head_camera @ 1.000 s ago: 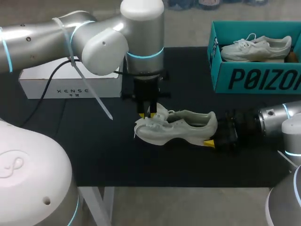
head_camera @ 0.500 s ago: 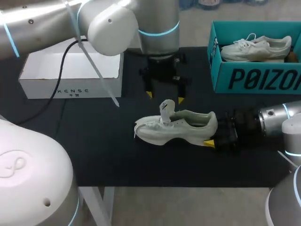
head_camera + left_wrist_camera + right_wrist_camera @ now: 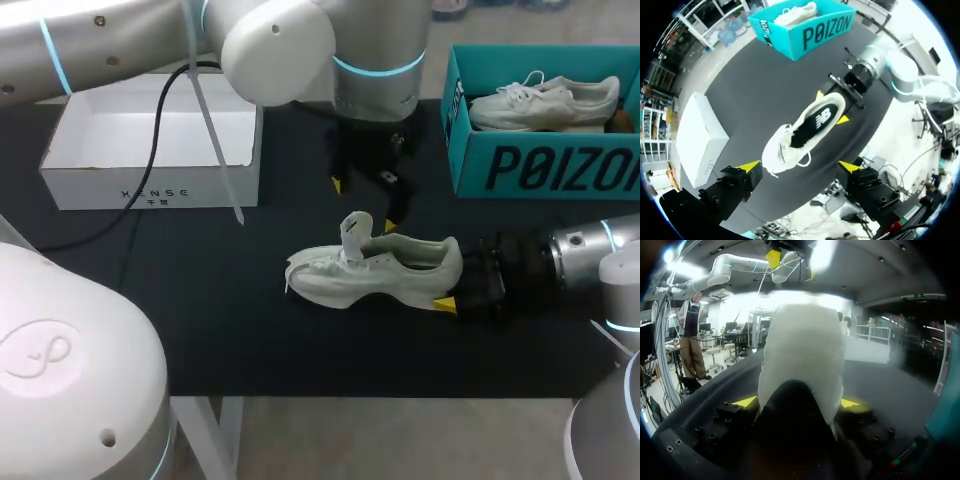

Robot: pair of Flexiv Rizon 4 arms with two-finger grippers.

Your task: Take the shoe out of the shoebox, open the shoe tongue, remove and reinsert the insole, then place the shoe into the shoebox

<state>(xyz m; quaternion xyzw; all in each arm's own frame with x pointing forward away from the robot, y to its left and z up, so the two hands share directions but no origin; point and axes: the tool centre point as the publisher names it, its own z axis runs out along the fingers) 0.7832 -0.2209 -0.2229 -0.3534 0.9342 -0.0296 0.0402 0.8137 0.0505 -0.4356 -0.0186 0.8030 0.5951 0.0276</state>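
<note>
A white shoe (image 3: pixel 372 271) lies on its sole on the black table mat, toe toward my left, with its tongue (image 3: pixel 352 230) pulled upright. My left gripper (image 3: pixel 364 204) hangs open above and just behind the shoe, holding nothing. In the left wrist view the shoe (image 3: pixel 805 129) lies below its gripper (image 3: pixel 799 166), and the dark insole shows in the shoe's opening. My right gripper (image 3: pixel 452 291) is shut on the shoe's heel, low over the mat. The heel (image 3: pixel 802 365) fills the right wrist view between the right gripper's (image 3: pixel 797 402) yellow tips.
A teal shoebox (image 3: pixel 540 168) at the back right holds another white shoe (image 3: pixel 545 100). An open white box (image 3: pixel 150 160) stands at the back left. The mat's front edge runs close below the shoe.
My left gripper let go of the tongue, opened wide, and rose up and back to the right. The tongue now stands upright. The right arm and shoe have stayed put.
</note>
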